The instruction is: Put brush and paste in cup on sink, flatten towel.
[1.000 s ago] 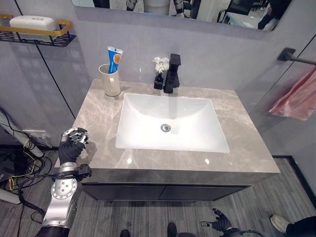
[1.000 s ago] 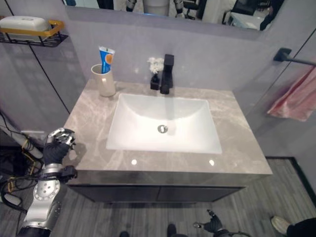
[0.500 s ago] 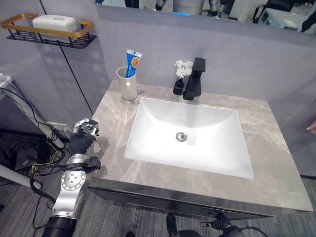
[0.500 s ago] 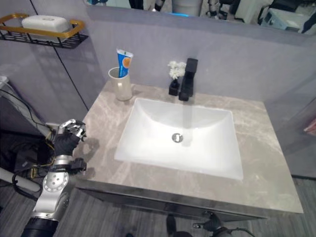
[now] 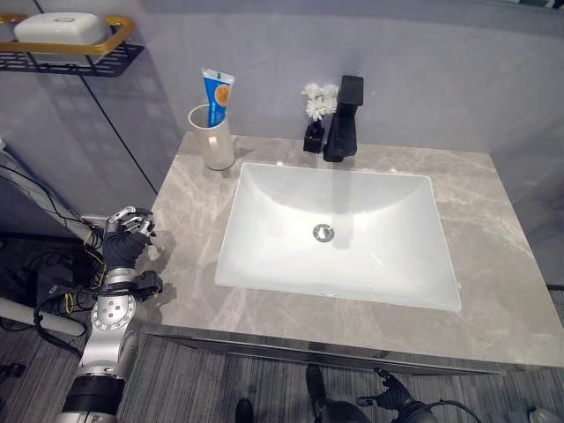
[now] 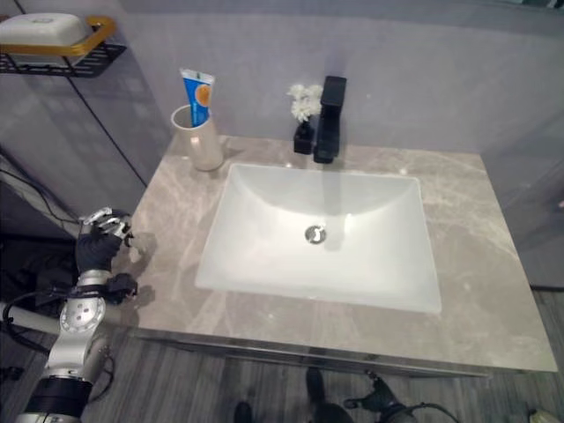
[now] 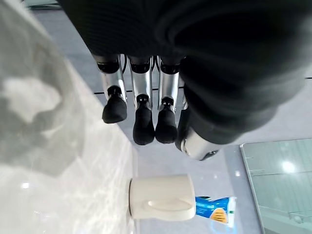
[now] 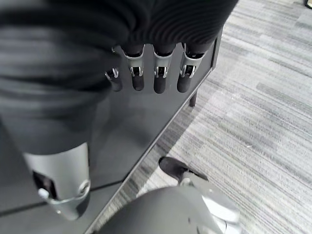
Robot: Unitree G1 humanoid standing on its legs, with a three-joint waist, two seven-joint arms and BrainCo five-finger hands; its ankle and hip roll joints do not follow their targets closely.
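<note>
the paste [image 5: 216, 94] stands upright in the cup [image 5: 211, 141], a blue tube poking above the rim, at about 11 o'clock on the grey marble tabletop [image 5: 493, 238], just beside the white sink [image 5: 339, 231]. behind the sink at 12 o'clock stands a black faucet [image 5: 344, 119], with a small dark vase of white flowers [image 5: 313, 101] touching its left side. the left robot hand [image 5: 126, 242] hangs off the tabletop's edge at 9 o'clock, fingers curled, grasping nothing (its wrist view shows the cup and tube past the dark tips). the right robot hand [image 8: 156, 73] is down by the cabinet front over the floor, fingers relaxed and empty. a wall shelf [image 5: 66, 53] at 10 o'clock carries a white soap dish [image 5: 55, 26].
</note>
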